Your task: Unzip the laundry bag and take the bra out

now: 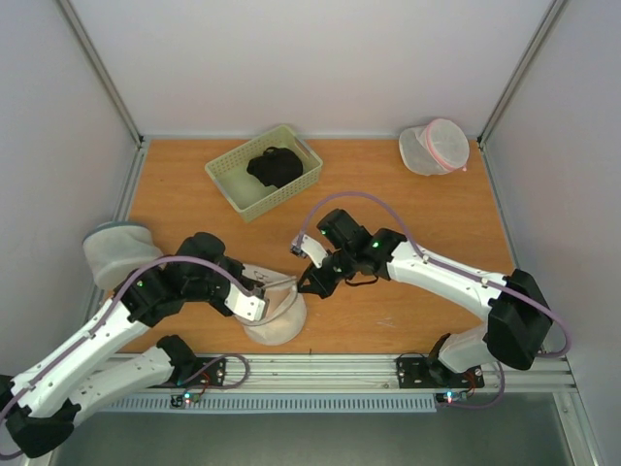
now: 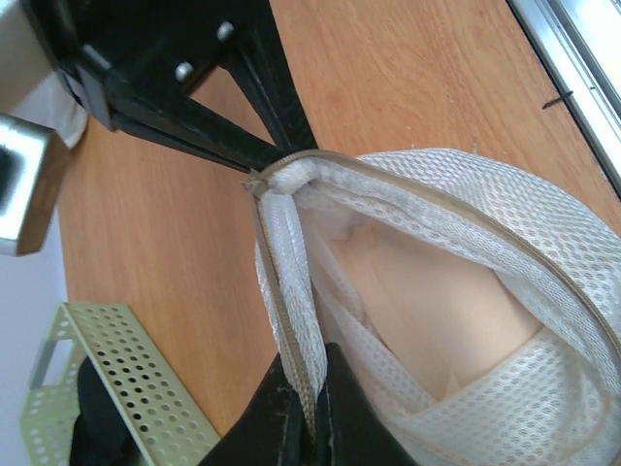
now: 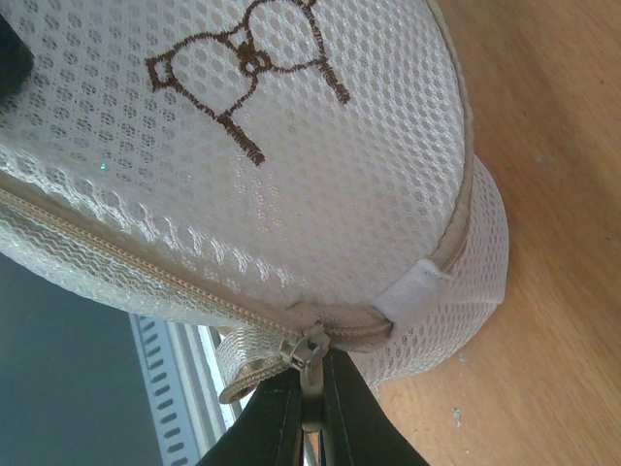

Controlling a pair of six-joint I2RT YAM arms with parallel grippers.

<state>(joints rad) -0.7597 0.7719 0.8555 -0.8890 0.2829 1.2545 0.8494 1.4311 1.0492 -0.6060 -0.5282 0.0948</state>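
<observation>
The round cream-white mesh laundry bag point(image 1: 281, 326) sits partly unzipped at the near edge of the wooden table point(image 1: 408, 209). The left claw point(image 2: 309, 393) pinches its opened zip edge. The right claw point(image 3: 310, 393) grips the small metal zip pull point(image 3: 309, 349).

Right gripper point(image 3: 310, 390) is pinching the zip pull point(image 3: 309, 351), fingers closed tight on it at bottom of frame. Bag point(image 3: 291, 165) is filling most of the view, its mesh face showing a brown stitched bra outline point(image 3: 247, 87). The zip is running along its lower edge, a white tab point(image 3: 417, 291) crossing the seam. Table point(image 3: 563, 194) is showing on the right.
</observation>
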